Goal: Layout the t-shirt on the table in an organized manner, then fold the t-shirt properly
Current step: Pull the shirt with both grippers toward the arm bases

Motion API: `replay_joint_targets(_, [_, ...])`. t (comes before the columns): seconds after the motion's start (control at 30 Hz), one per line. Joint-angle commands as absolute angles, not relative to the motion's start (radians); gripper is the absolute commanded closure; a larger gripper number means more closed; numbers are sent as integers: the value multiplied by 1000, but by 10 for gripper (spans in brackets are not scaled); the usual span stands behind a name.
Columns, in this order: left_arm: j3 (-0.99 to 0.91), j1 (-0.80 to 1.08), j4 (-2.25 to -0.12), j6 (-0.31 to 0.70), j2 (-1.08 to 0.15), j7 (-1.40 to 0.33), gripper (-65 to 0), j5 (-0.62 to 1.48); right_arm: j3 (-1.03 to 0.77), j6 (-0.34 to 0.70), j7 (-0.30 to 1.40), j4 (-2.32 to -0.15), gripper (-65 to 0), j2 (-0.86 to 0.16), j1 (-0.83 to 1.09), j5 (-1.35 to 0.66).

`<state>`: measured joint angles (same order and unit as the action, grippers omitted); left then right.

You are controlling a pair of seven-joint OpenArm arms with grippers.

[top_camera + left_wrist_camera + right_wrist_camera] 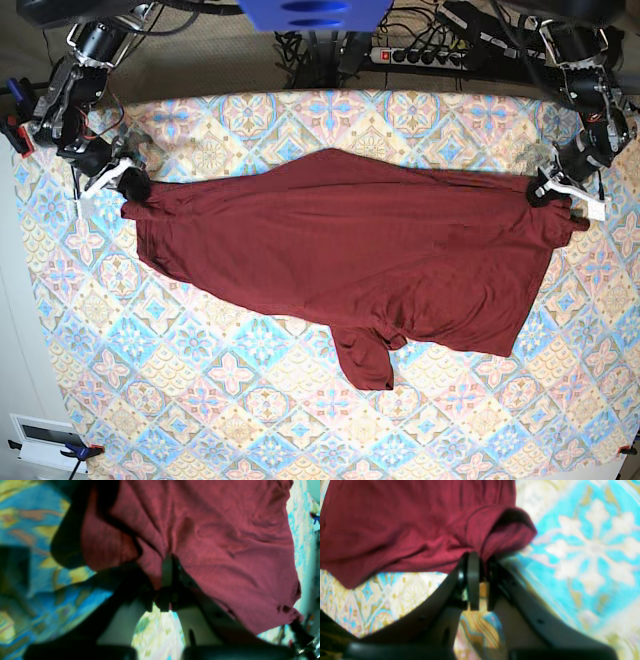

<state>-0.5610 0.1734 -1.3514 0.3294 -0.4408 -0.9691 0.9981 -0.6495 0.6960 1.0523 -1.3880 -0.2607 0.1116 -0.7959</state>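
the left gripper (167, 580) is pinched nearly shut on a bunched fold of the t-shirt (350, 250), and the right gripper (480, 580) is likewise closed to a narrow slit on a rolled edge of the same cloth. in the base view both arms reach down from the far corners of the table (250, 400), each raised at an opposite end of the garment, which is stretched between them. the shirt is soft, wrinkled maroon knit lying across the pastel diamond-patterned cloth, one short sleeve hanging toward the near side.
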Motion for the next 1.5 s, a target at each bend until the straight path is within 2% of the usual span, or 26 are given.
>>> replay_joint_targets(0.0, [-567,177,-1386,335,-461,-952,0,1015,-671,698,1050,-1415,0,-285,116,-814])
replay_joint_targets(0.2, [-570,263,-1471,335,-461,-952,0,1018,-707,698,1096,-1484,0,-285,179,-894])
replay_joint_targets(0.37, [-668,331,-1515,335,-453,-955,0,1020,-708,698,1096,-1491,0,-285,268,-977])
replay_joint_targets(0.7, [-843,348,-1517,335,-440,-1099,0,1020,-708,698,1096,-1526,0,-285,407,-978])
replay_joint_targets(1.1, [-834,386,-1518,335,-395,-1092,0,1006,-708,698,1096,-1575,0,-285,476,-978])
replay_joint_targets(1.37, [-734,386,-1518,332,-377,-1095,-1,972,-705,698,1096,-1575,-2,-283,475,-978])
replay_joint_targets(1.47, [-731,387,-1518,329,-380,-1116,-48,972,-708,698,1093,-1575,-44,-283,475,-978])
